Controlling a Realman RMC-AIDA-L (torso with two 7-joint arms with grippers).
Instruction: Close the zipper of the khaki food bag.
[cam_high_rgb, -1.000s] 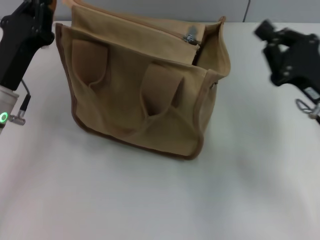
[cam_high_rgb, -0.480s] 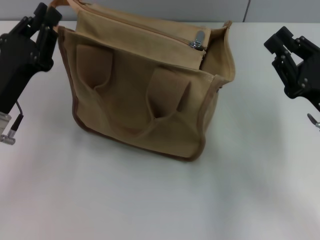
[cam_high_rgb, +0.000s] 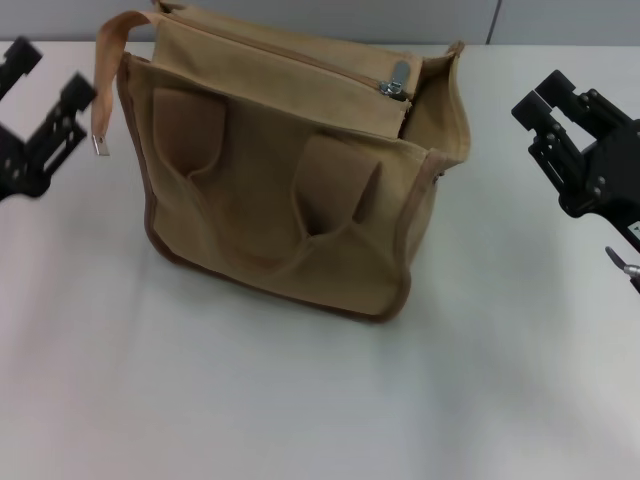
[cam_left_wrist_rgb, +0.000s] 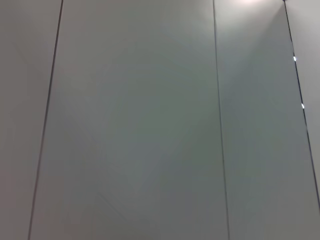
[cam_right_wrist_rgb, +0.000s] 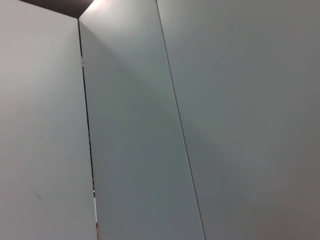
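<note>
The khaki food bag (cam_high_rgb: 280, 190) stands on the white table in the head view, with its front carry handle facing me. The zipper (cam_high_rgb: 290, 55) runs along its top, and its silver pull tab (cam_high_rgb: 398, 78) sits near the bag's right end, beside a dark gap there. My left gripper (cam_high_rgb: 45, 80) is open and empty, left of the bag and apart from it. My right gripper (cam_high_rgb: 545, 98) is open and empty, right of the bag and apart from it. Both wrist views show only grey wall panels.
A tan strap (cam_high_rgb: 110, 45) with a small silver end clip (cam_high_rgb: 101, 146) hangs loose at the bag's left top corner. The white table (cam_high_rgb: 300, 400) spreads in front of the bag. A grey wall stands behind it.
My left gripper has drawn back to the left, away from the bag's corner, and the strap now hangs free. My right gripper has shifted slightly toward the bag. The bag has settled.
</note>
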